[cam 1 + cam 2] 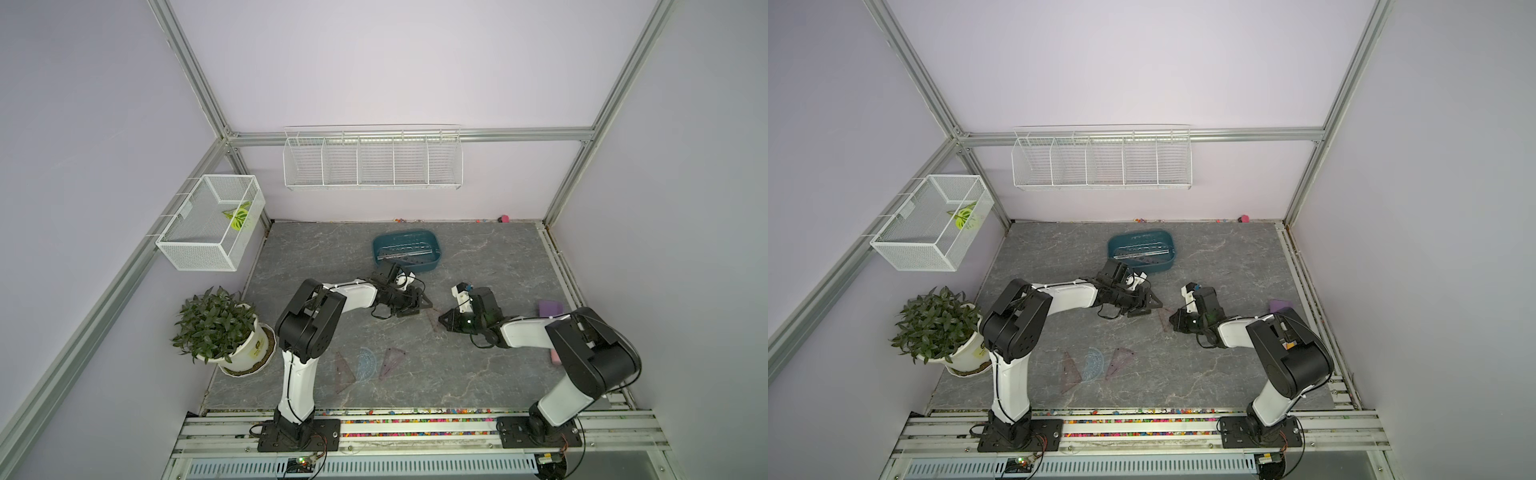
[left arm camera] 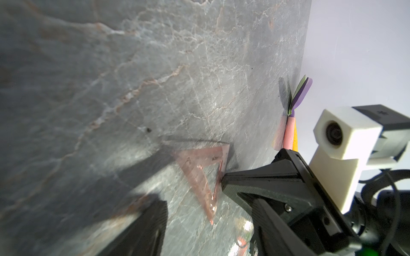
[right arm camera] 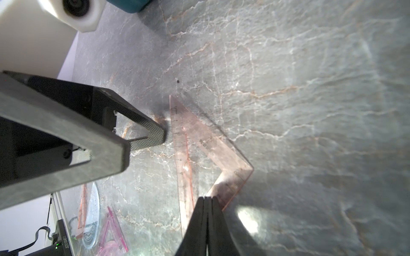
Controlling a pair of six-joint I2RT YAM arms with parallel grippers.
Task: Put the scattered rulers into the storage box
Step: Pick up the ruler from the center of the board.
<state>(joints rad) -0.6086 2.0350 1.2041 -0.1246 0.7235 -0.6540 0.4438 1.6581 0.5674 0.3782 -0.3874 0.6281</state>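
At the right pincer (image 3: 206,199): pressed together, with one short side of the pinkish-brown triangle ruler (image 3: 210,146) clamped between the tips, the ruler tilted and partly raised off the counter (image 3: 310,110). Just across that ruler, at the left pincer (image 3: 145,146): standing apart and empty, one fingertip (image 3: 158,135) very close to the long graduated edge; impossible to tell whether touching or not. To be judged as a thin, light and stiff piece of smooth plastic, hollow in the middle, tilted up off the stone-like surface and so offering its raised long edge to grip. When flat, probably easy to push and slide, hard to pinch from above, and likely to slip away or turn when pressed from one side only. Better to keep one side steady in the closed tips, with the opposite edge tilted up, then take hold across the thickness of one band of the frame, near the middle of a side and not at a sharp corner. No need for strong force; some risk of flicking the piece away. Farther from both pincers, toward the arm bases, lying flat and close together: a brownish triangle (image 1: 345,372), a bluish protractor (image 1: 366,363) and a purplish triangle (image 1: 392,361). On the opposite side, just beyond the wrist of the left pincer: the storage box (image 1: 419,268), with long strips (image 1: 405,251) already inside. Partly done by this look, with four flat pieces not yet in the box.
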